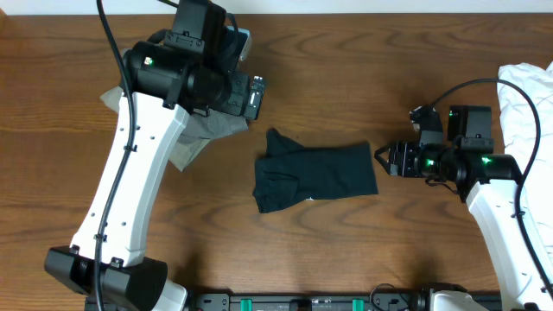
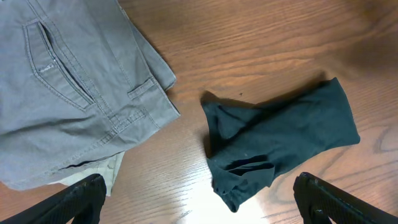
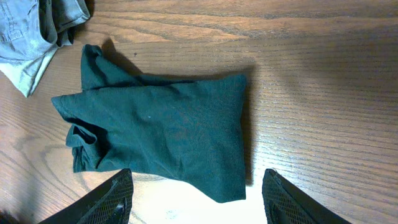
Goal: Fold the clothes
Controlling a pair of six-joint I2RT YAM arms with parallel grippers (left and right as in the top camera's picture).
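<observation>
On the brown wood-grain table (image 1: pixel 346 60), the dark green, soft knit garment (image 1: pixel 315 177) is lying at the centre, partly folded into a rough oblong. In the overhead view its long axis is running from 9 o'clock to 3 o'clock. Its 3 o'clock end is sitting flat and square-edged, while its 9 o'clock end is bunching into rumpled flaps.

The right gripper (image 1: pixel 382 160) is hovering just beside that flat 3 o'clock edge and pointing toward 9 o'clock, along the cloth. In its wrist view the garment (image 3: pixel 161 134) is lying straight ahead of the right gripper (image 3: pixel 199 190), whose fingers are partly open and holding nothing.

The left gripper (image 1: pixel 257 97) is sitting at about 11 o'clock from the garment, well apart from it, above the grey cotton twill trousers (image 1: pixel 203 130) with stitched pockets. It is spread wide and holding nothing (image 2: pixel 199 186), with the garment (image 2: pixel 273 137) ahead of it toward 5 o'clock.

The right arm is looking nearer, so a pinch on the 3 o'clock edge is probably coming next. The limp, thin fabric is likely to sag and drag.
</observation>
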